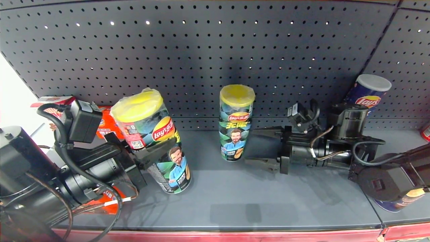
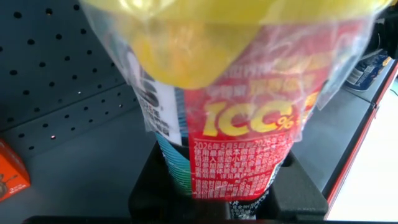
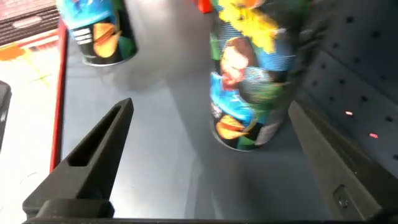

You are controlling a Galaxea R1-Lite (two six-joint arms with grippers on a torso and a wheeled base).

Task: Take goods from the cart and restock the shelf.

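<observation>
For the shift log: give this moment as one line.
left gripper: shut on tilted can, over shelf | right gripper: open, beside upright can | back right: blue can

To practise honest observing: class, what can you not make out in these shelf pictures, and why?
- Orange box: head view, mostly behind the left arm.
- Blue can: head view, base behind the right arm.
- Held can: left wrist view, top cut off by the edge.
- Middle can: right wrist view, blurred, top cut off.
</observation>
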